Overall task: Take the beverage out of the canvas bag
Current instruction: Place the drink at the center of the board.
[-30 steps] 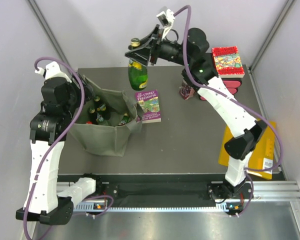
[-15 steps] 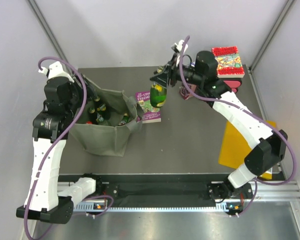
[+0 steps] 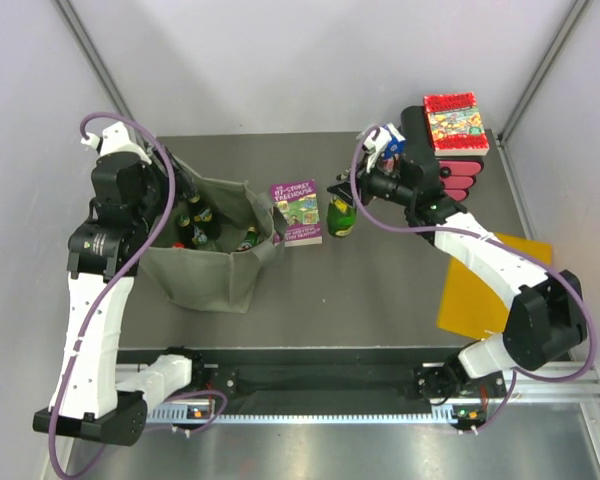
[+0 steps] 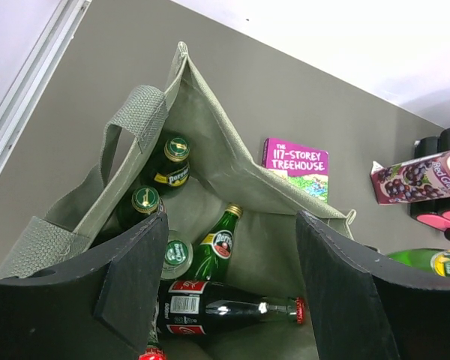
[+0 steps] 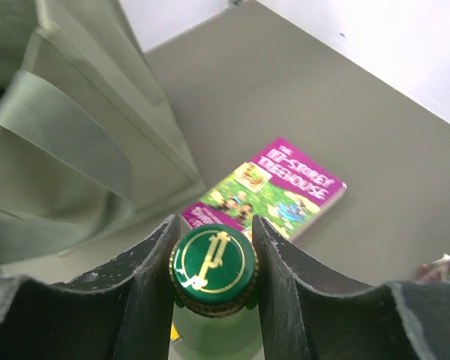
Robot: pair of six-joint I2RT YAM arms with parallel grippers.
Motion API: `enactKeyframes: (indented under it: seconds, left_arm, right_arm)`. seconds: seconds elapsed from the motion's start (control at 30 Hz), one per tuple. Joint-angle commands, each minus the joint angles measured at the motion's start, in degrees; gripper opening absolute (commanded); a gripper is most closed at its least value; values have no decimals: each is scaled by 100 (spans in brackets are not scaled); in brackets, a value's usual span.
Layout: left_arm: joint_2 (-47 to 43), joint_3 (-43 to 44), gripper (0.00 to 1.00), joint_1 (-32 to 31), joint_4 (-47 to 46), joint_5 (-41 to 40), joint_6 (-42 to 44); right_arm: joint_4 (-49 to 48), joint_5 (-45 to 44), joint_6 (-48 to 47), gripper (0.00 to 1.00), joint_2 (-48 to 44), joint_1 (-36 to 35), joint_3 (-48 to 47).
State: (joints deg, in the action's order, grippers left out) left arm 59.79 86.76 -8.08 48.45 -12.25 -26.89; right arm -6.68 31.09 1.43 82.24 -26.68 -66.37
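The olive canvas bag [image 3: 215, 270] stands open at the left of the table, with several bottles inside: green ones [image 4: 214, 251] and a dark cola bottle [image 4: 210, 309] lying on its side. My left gripper [image 4: 232, 292] hangs open over the bag's mouth with nothing between its fingers. My right gripper [image 5: 214, 262] is shut on the gold-marked cap of a green beverage bottle [image 3: 341, 215]. That bottle is upright, outside the bag, just right of the purple book [image 3: 298, 211]. I cannot tell whether its base touches the table.
The purple book [image 5: 274, 187] lies flat between the bag [image 5: 60, 135] and the bottle. A juice carton [image 4: 420, 176] stands at the back. A pink drawer box [image 3: 460, 170] with a book on top is at the back right. A yellow board [image 3: 485, 290] lies at the right.
My right arm has carried the green bottle from high above the bag's right side, rightward and down toward the table beside the book. The left arm has stayed put.
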Motion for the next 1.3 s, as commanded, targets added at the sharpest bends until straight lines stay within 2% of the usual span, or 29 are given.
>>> enactKeyframes:
  seconds: [0.0, 0.73, 1.27]
  left_arm:
    - [6, -1, 73, -10, -292, 109, -70]
    - [85, -238, 73, -10, -397, 276, -237]
    - [217, -327, 73, -19, -582, 329, -202]
  right_arm:
    - [-1467, -191, -336, 0, -472, 154, 123]
    - [-2355, -999, -1549, 0, 47, 918, 1213]
    - [-2681, -1580, -1558, 0, 91, 1727, 1688]
